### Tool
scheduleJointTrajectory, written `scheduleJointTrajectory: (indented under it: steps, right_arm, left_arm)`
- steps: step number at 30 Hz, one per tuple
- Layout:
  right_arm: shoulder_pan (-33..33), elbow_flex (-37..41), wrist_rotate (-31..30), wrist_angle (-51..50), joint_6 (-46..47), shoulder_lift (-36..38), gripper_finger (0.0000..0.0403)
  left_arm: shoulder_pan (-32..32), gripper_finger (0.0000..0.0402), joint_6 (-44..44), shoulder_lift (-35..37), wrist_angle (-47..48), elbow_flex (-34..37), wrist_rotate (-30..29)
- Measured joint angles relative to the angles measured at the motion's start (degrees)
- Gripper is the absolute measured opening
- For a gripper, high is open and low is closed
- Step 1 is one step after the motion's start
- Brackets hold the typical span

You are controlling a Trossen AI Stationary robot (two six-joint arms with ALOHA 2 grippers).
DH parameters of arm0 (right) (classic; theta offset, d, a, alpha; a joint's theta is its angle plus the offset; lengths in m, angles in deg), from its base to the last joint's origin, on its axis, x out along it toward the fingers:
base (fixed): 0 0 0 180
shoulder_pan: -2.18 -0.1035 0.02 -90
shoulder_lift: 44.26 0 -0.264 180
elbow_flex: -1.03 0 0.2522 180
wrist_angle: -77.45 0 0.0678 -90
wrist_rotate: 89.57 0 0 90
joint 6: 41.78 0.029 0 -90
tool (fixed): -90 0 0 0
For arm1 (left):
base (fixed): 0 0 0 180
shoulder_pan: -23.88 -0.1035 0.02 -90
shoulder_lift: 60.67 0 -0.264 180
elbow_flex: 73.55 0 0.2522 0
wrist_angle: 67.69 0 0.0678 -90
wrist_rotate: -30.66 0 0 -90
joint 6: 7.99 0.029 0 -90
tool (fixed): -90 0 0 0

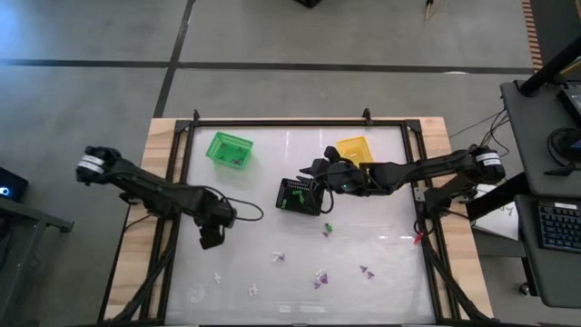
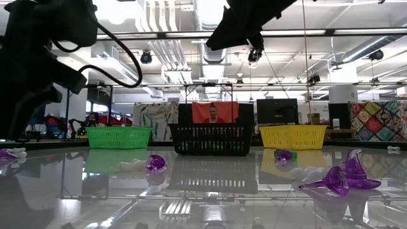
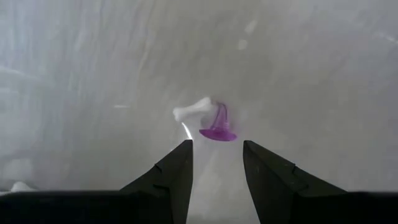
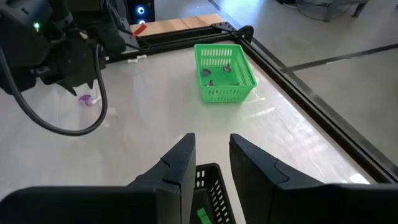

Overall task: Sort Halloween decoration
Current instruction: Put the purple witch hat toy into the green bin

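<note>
Tiny purple, white and green trinkets lie scattered on the white table (image 1: pixel 381 236). A purple hat-shaped trinket (image 3: pixel 217 127) and a white bone (image 3: pixel 191 111) lie on the table just ahead of my left gripper (image 3: pixel 217 152), which is open, empty and low over the table's left half (image 1: pixel 211 241). My right gripper (image 4: pixel 212 146) is open and empty above the black basket (image 1: pixel 300 195), which holds a green trinket (image 4: pixel 202 216). The green basket (image 1: pixel 230 150) holds a few small pieces. The yellow basket (image 1: pixel 356 148) stands at the back.
Loose trinkets lie near the front: green (image 1: pixel 327 227), purple (image 1: pixel 279 258) (image 1: pixel 365 270) and white (image 1: pixel 253 291). The green and yellow baskets stand toward the far edge, the black one nearer the middle. A dark frame (image 1: pixel 300 121) borders the table. A person (image 2: pixel 215 113) shows in the room behind.
</note>
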Motion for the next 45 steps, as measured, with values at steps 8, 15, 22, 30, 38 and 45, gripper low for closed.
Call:
scheduleJointTrajectory:
  steps: [8,15,22,30,38,45]
  right_arm:
    - [0.0,0.0,0.0,0.0,0.2,0.0,0.0087]
    - [0.0,0.0,0.0,-0.1,0.2,0.0,0.0091]
    - [0.0,0.0,0.1,-0.2,0.2,-0.1,0.0091]
    - [0.0,0.0,0.1,-0.2,0.2,-0.1,0.0091]
    - [0.0,0.0,0.1,-0.2,0.2,-0.1,0.0091]
    - [0.0,0.0,0.1,-0.2,0.2,-0.1,0.0091]
  left_arm:
    - [0.6,0.0123,-1.0,-2.7,-3.0,0.0,-0.2]
    - [2.1,0.0123,-2.8,-6.2,-3.3,0.0,-2.1]
    - [2.6,0.0116,-3.2,-10.4,-3.8,-0.2,-2.3]
    - [3.1,0.0049,-4.0,-10.0,-3.9,-0.2,-2.2]
    - [3.1,0.0019,-4.4,-6.6,-3.5,-1.5,-2.7]
    - [3.1,0.0001,-4.3,-2.5,-2.4,-3.3,-2.5]
